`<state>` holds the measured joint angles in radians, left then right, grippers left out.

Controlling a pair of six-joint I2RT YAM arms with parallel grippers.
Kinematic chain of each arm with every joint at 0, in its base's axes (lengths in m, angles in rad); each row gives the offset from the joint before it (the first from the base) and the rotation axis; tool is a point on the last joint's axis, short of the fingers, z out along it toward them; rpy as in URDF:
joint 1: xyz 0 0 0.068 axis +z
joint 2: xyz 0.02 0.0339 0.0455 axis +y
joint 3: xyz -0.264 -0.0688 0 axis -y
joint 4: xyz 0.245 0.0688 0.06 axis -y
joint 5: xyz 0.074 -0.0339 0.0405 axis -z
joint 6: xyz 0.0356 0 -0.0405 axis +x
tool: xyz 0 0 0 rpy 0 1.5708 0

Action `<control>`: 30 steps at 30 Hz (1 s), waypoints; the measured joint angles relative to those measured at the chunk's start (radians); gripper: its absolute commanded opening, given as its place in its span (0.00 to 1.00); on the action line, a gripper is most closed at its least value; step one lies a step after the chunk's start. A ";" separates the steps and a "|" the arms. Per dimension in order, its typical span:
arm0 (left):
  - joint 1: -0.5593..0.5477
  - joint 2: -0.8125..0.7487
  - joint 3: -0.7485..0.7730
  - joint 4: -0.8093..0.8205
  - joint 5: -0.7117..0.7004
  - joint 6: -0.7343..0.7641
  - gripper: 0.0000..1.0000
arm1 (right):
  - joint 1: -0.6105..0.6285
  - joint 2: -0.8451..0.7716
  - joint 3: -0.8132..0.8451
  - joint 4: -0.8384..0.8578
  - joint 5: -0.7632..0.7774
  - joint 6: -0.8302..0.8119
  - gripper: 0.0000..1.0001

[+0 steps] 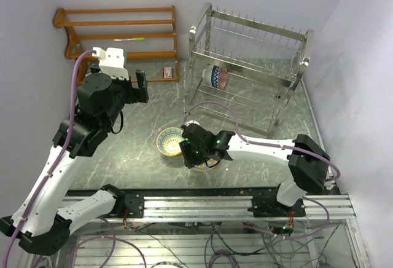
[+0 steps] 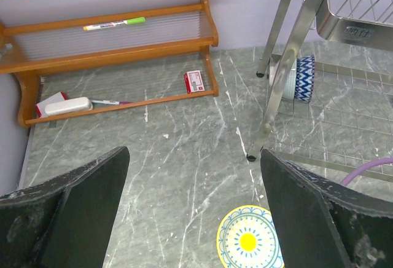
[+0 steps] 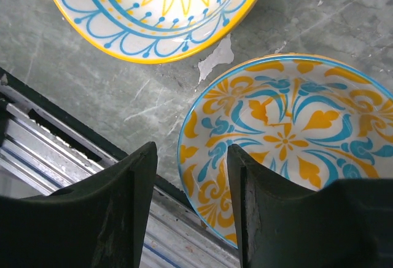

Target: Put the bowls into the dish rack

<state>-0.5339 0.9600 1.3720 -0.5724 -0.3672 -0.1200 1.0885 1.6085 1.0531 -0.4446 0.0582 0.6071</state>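
Note:
The silver wire dish rack [image 1: 249, 71] stands at the back right; one bowl [image 1: 216, 77] with a blue zigzag outside rests on edge in its lower tier, also in the left wrist view [image 2: 303, 77]. A yellow-teal bowl [image 1: 167, 141] sits on the table; it shows in the left wrist view [image 2: 249, 243] and right wrist view [image 3: 153, 10]. A blue-orange floral bowl [image 3: 288, 139] lies beside it near the front edge, mostly hidden under my right gripper [image 1: 195, 157]. That gripper [image 3: 190, 188] is open, its jaws straddling this bowl's near rim. My left gripper [image 1: 140, 83] is open, high and empty.
A brown wooden slatted shelf [image 1: 116, 31] stands at the back left with a green marker [image 2: 114, 24], a small red box [image 2: 194, 82] and an eraser [image 2: 64, 106]. The metal rail [image 1: 202, 203] runs along the front edge just below the floral bowl.

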 measured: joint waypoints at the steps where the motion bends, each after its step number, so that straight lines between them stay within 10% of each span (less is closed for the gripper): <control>1: 0.000 -0.002 -0.002 -0.001 -0.003 0.001 0.99 | 0.002 0.005 0.000 -0.002 0.002 -0.004 0.48; 14: 0.000 -0.020 -0.013 -0.004 -0.025 0.012 0.99 | 0.028 0.045 0.030 -0.040 0.029 -0.062 0.01; 30: 0.000 -0.026 -0.025 -0.005 -0.033 0.035 0.99 | 0.030 -0.044 0.099 -0.138 0.094 -0.072 0.00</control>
<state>-0.5339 0.9340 1.3468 -0.5777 -0.4004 -0.0849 1.1187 1.5646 1.1519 -0.5827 0.1524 0.5354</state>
